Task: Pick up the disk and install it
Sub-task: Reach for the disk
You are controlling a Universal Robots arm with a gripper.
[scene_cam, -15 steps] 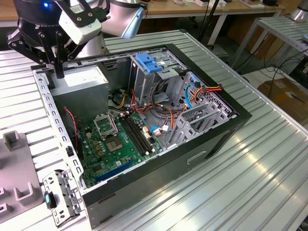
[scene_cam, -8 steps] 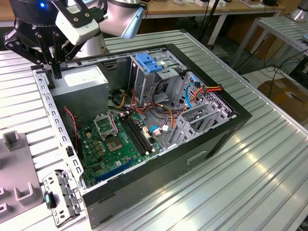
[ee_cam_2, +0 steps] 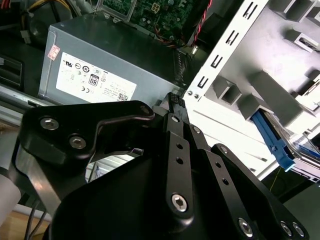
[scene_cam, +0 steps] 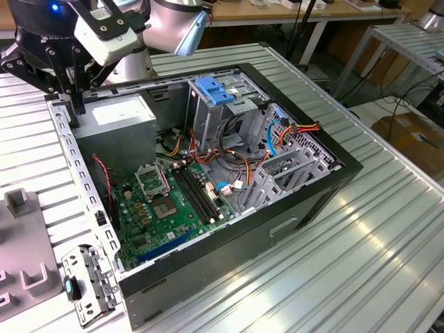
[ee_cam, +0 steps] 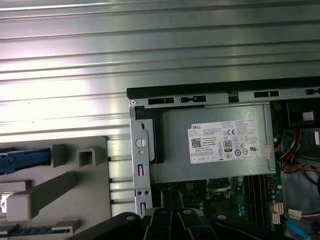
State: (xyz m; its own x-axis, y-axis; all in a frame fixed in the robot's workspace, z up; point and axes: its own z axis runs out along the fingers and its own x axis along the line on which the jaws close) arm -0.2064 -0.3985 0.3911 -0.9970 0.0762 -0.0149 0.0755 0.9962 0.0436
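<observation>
Hanging over one corner of the case (scene_cam: pixel 277 232), the fingers (scene_cam: pixel 78 97) look drawn together with nothing between them. In the second wrist view their tips appear to meet, bare. With the exterior view read as a dial centred on the case, they stand at about ten o'clock, just above the rim and beside the power supply (scene_cam: pixel 114 114).

The disk (ee_cam: pixel 25 159) lies outside the case, resting in a grey fixture (ee_cam: pixel 92 185) on the bench (scene_cam: pixel 347 277). In the first wrist view its blue rail sits among the fixture's raised blocks, beyond the case's metal edge. In the second wrist view the disk (ee_cam_2: pixel 272 142) again lies on that fixture, apart from the fingertips and untouched. On the exterior dial the fixture lies at about eight o'clock from the case.

Inside the case the motherboard (scene_cam: pixel 166 208) fills the middle. A tall metal cage (scene_cam: pixel 208 121) topped by a blue latch (scene_cam: pixel 214 90) stands at about twelve o'clock. Orange and blue cables run toward more metal bays at about two o'clock.

By my judgement the task is at its very start. The disk is not gripped, not lifted and not in the case, so both the pick-up and the install are left to do.
</observation>
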